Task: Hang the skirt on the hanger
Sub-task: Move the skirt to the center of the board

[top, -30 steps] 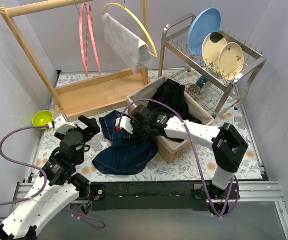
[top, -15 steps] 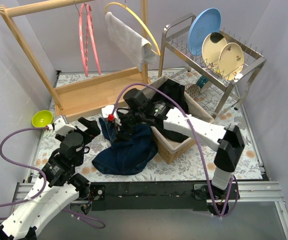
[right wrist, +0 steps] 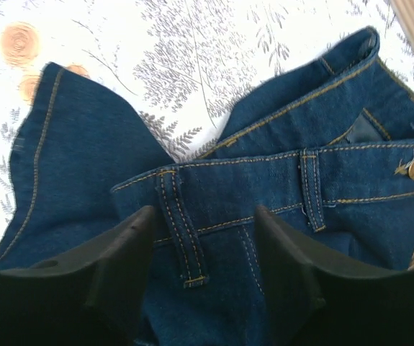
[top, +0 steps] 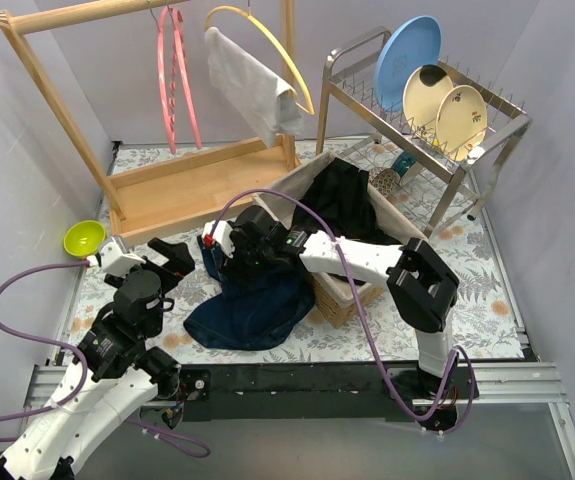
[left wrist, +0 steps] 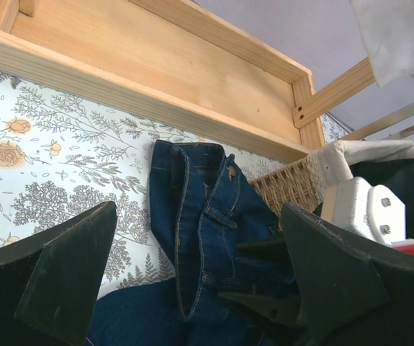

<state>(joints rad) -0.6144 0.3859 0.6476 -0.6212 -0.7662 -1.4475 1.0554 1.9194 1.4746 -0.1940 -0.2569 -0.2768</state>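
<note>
The dark blue denim skirt [top: 252, 300] lies crumpled on the floral table [top: 477, 310] beside a wicker basket. My right gripper [top: 233, 262] is open, low over the waistband [right wrist: 264, 173], with one finger on each side of a belt loop [right wrist: 181, 231]. My left gripper [top: 164, 258] is open and empty, just left of the skirt [left wrist: 214, 216]. A pink hanger [top: 172, 80] hangs empty on the wooden rack [top: 77, 12]. A yellow hanger [top: 287, 55] beside it carries a white cloth [top: 252, 85].
The wicker basket [top: 342, 295] holds dark clothes [top: 342, 195]. A dish rack [top: 437, 140] with plates stands at the back right. The rack's wooden base [top: 197, 180] lies behind the skirt. A green bowl [top: 84, 237] sits at the far left.
My right gripper rose over the skirt half a second ago, then came down and left onto the waistband. The skirt's upper part has shifted. My left gripper has turned slightly.
</note>
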